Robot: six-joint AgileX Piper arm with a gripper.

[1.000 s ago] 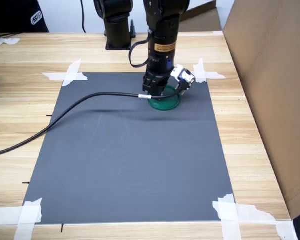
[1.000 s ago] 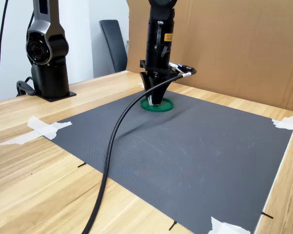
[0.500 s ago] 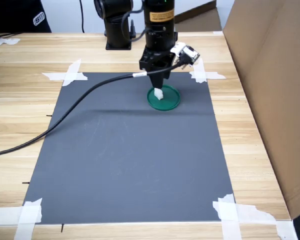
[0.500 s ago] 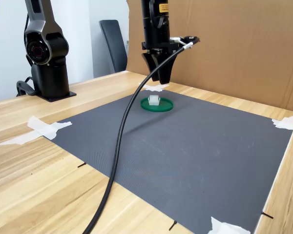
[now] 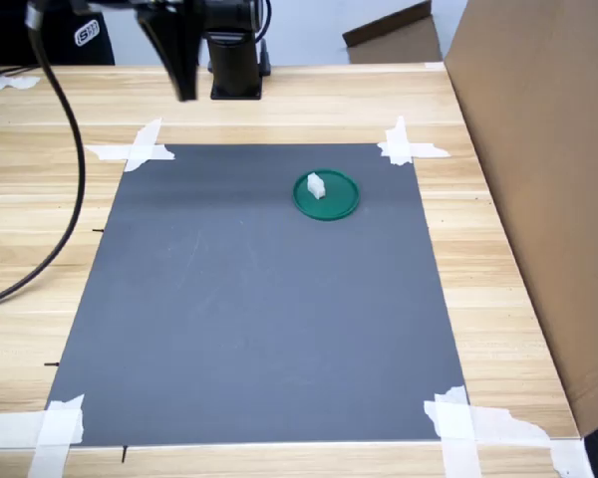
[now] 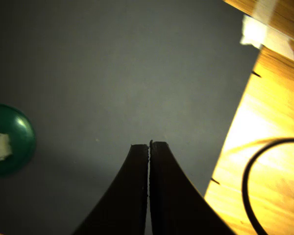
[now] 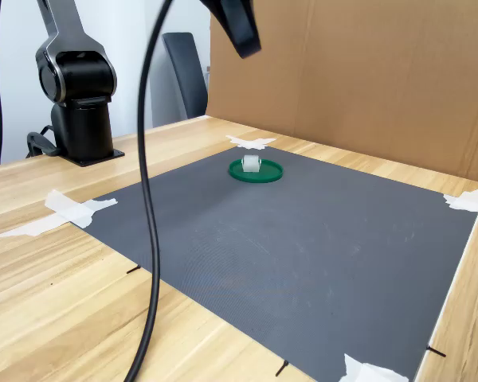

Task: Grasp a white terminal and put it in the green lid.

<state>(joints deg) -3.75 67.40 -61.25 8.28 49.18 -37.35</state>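
The fingers point(image 6: 149, 147) are pressing together with nothing between them, as the wrist view shows, and they are hanging high above the dark mat point(image 5: 249, 309), well apart from the work. The white terminal point(image 5: 316, 185) is sitting inside the green lid point(image 5: 327, 195), on the side toward the first exterior view's left, within the raised rim. Judging from this, the placement is complete. The black cable point(image 7: 147, 199) is trailing across the tabletop point(image 5: 498, 269).
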